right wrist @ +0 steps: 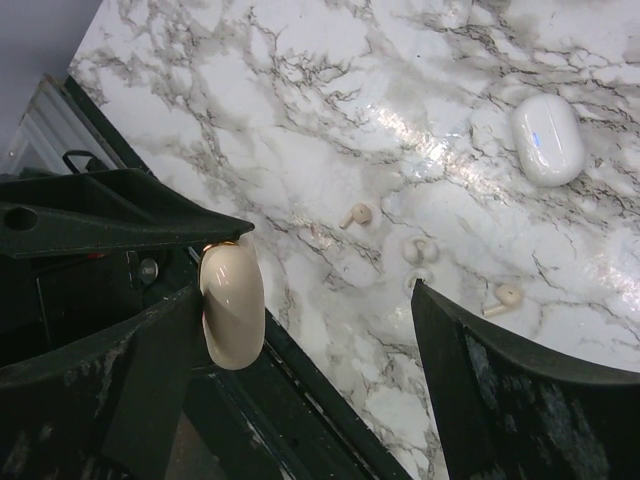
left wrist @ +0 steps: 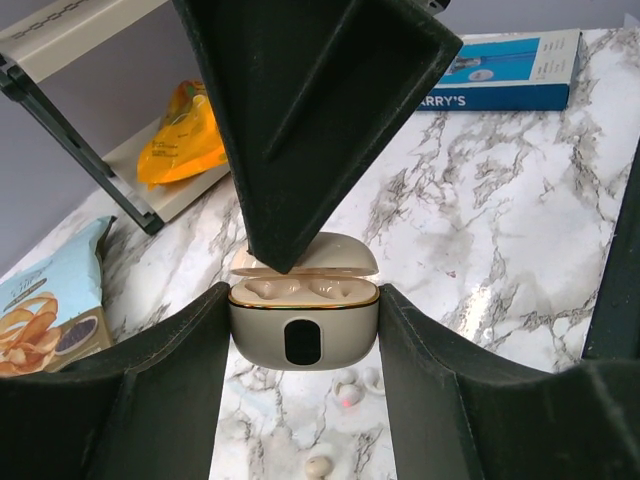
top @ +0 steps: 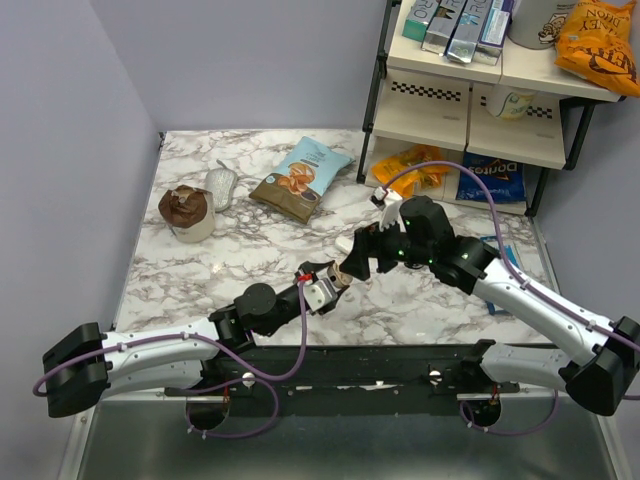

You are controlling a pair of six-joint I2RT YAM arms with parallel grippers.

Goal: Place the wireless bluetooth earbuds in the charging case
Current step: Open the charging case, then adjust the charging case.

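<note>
My left gripper (left wrist: 304, 300) is shut on the charging case (left wrist: 304, 330), holding it by its sides above the table with the lid open and both tan wells empty. My right gripper (right wrist: 310, 290) is open. One of its fingers (left wrist: 300, 120) reaches down onto the raised lid (right wrist: 232, 305). The two wireless bluetooth earbuds (left wrist: 350, 390) (left wrist: 373, 378) lie apart on the marble under the case. They also show in the right wrist view as two small stemmed earbuds (right wrist: 418, 248) (right wrist: 420, 275). From above, both grippers meet at the case (top: 322, 296).
Two pale round pieces and a plain white oval (right wrist: 548, 138) lie on the marble nearby. A chip bag (top: 303, 178) lies at the back near the middle, and a cupcake (top: 187, 212) and a foil-wrapped item (top: 221, 185) sit at the far left. A shelf rack (top: 470, 110) stands at the back right, a blue box (left wrist: 510, 70) near it.
</note>
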